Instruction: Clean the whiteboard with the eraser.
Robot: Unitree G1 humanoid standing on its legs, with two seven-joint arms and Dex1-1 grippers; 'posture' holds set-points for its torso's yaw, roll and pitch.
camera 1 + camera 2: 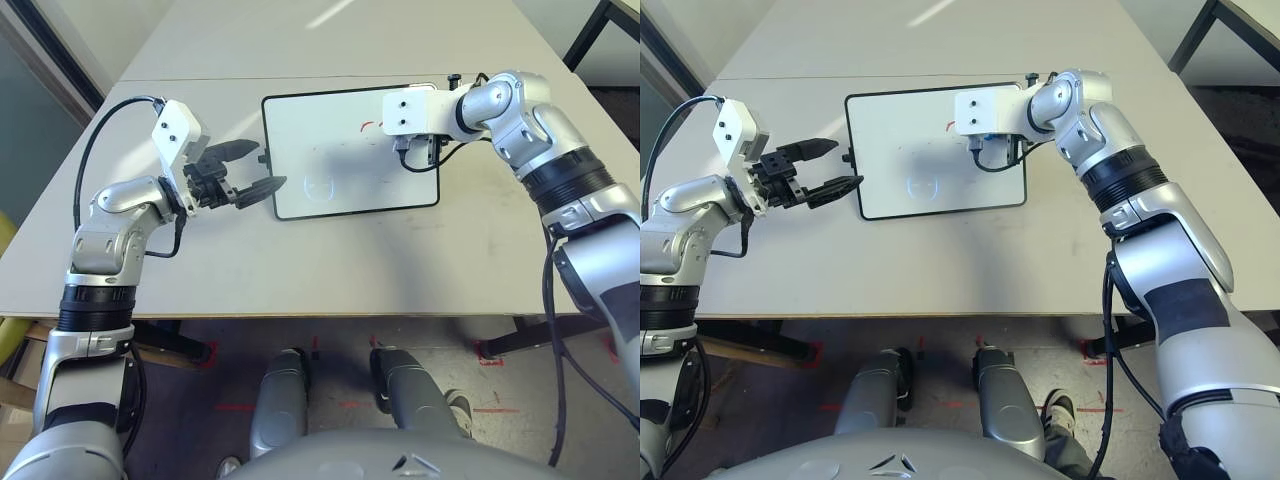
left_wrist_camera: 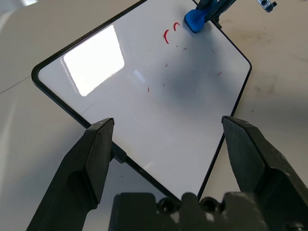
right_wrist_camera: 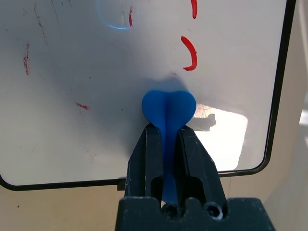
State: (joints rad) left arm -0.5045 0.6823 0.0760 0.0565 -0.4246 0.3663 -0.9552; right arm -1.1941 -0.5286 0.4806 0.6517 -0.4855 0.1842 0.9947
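Note:
The whiteboard [image 1: 330, 130] lies flat on the table, black-framed, with red marker strokes [image 3: 190, 53] near its far right part and small red flecks elsewhere. My right gripper [image 3: 166, 127] is shut on the blue eraser [image 3: 168, 108], whose rounded end presses on the board just short of the red strokes. From the left wrist view the eraser [image 2: 195, 19] sits at the board's far corner. My left gripper [image 1: 268, 165] is open and holds nothing, its fingertips at the board's left edge beside a small black knob [image 1: 265, 158].
The beige table [image 1: 330, 260] has bare room in front of the board and a seam [image 1: 200, 79] behind it. A dark frame leg [image 1: 590, 30] stands off the far right corner. The front table edge [image 1: 300, 316] runs close to my body.

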